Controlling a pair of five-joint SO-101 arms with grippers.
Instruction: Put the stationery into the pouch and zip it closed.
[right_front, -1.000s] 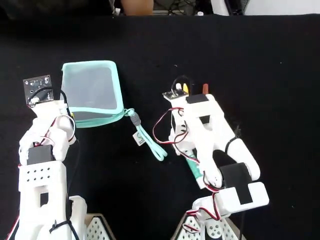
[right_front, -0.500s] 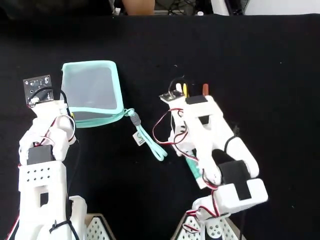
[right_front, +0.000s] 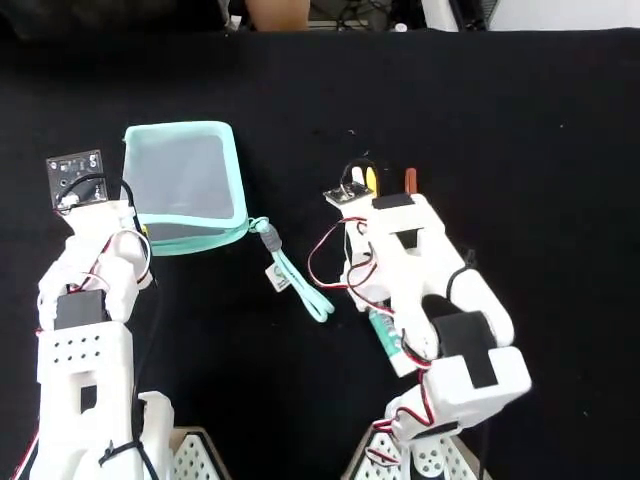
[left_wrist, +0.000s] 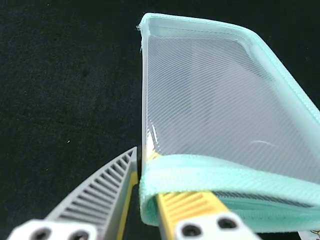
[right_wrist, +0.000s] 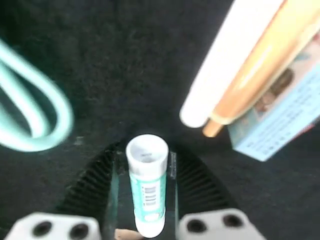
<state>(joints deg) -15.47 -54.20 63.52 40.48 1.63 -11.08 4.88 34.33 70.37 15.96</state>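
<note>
A mint mesh pouch (right_front: 180, 183) lies flat at the left of the black table, its zip strap (right_front: 298, 283) trailing toward the middle. My left gripper (right_front: 144, 232) is shut on the pouch's near rim. The left wrist view shows its yellow finger (left_wrist: 187, 207) inside the pouch (left_wrist: 215, 100) mouth and its grey finger (left_wrist: 107, 192) outside. My right gripper (right_wrist: 146, 167) is closing on a green and white glue stick (right_wrist: 146, 185), just above the cloth. Under the right arm (right_front: 410, 250) the glue stick (right_front: 386, 340) shows.
A white pen (right_wrist: 225, 60), an orange pen (right_wrist: 260, 65) and a light blue box (right_wrist: 280, 120) lie close beyond the right gripper, the strap loop (right_wrist: 30, 115) on its other side. Pen tips (right_front: 371, 178) poke out past the right arm. The far and right table is bare black cloth.
The right arm has shifted slightly, its elbow drifting toward the table's far side, with the gripper now closing on the glue stick. The left arm and the pouch have not moved.
</note>
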